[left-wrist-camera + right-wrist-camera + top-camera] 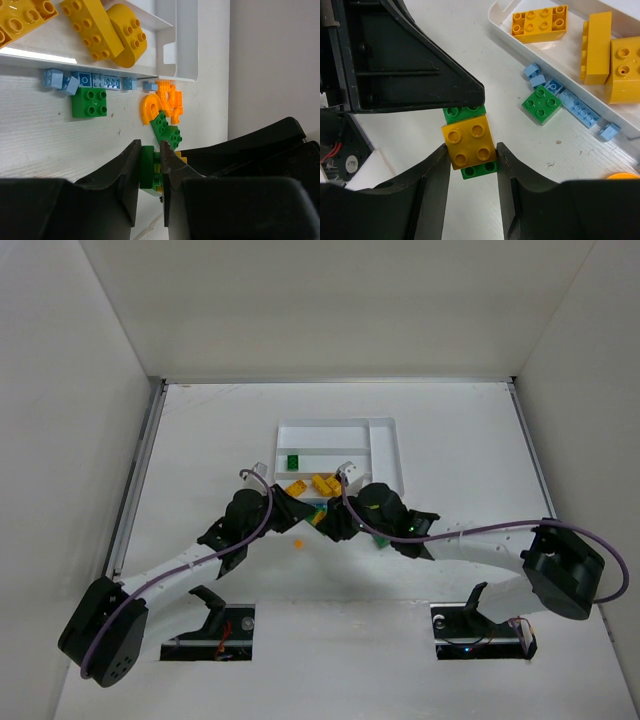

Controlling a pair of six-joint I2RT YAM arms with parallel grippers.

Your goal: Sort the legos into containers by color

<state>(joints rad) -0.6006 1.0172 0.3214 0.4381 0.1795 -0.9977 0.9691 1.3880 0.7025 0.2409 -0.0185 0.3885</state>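
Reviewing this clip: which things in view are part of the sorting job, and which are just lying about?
Job: white tray; yellow bricks and a green brick in it; yellow-green stack gripped by left hand and right hand; loose green brick, light blue bricks, orange pieces beside the tray.
Not the job: purple arm cables, enclosure walls.
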